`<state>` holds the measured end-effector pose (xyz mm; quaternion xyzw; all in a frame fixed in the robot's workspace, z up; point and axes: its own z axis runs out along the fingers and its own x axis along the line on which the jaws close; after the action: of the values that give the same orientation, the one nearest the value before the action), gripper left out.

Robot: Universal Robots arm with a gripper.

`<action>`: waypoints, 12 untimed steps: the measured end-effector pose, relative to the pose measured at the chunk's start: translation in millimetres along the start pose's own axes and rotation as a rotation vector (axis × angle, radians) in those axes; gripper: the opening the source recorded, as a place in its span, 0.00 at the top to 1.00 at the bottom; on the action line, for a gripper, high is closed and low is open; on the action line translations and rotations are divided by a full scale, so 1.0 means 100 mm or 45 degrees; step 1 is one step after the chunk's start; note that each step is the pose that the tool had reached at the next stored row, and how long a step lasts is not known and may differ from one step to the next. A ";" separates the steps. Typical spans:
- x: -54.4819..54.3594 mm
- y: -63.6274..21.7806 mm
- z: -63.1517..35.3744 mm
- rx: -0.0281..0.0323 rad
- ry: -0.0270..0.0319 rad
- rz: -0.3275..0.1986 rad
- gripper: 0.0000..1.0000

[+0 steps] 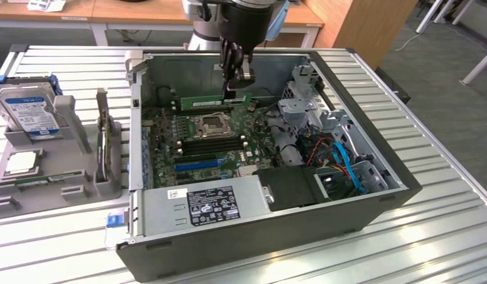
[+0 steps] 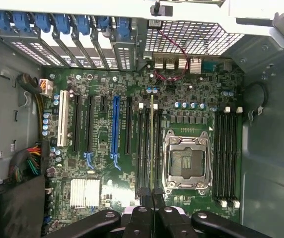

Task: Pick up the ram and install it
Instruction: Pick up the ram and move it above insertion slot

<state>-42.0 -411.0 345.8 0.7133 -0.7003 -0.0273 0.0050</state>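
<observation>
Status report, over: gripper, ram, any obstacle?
Gripper shut on ram. Ram held over black slots beside processor socket. No obstacle seen between.

I see the case (image 1: 370, 201) lying open mid-table (image 1: 441, 248), with the motherboard (image 1: 168, 133) on its floor. The power supply (image 1: 203, 204) sits against the case's near wall and the drive cage (image 1: 306, 112) along the exterior view's right wall. The gripper (image 1: 236, 83) holds the ram (image 1: 215, 102) above the board, over the slots just beside the socket (image 1: 210, 124). The hard drive (image 1: 28, 112) and processor chip (image 1: 22, 163) are on stands (image 1: 70, 118) at the table's exterior-view-left edge.
</observation>
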 end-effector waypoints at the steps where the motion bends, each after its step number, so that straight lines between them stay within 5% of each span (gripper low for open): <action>1: -0.01 0.001 0.001 0.0000 0.0000 0.000 0.89; 12: -0.10 -0.003 0.011 -0.0001 0.0003 0.000 0.89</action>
<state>-41.9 -400.6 345.1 0.7134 -0.7002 -0.0273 0.0051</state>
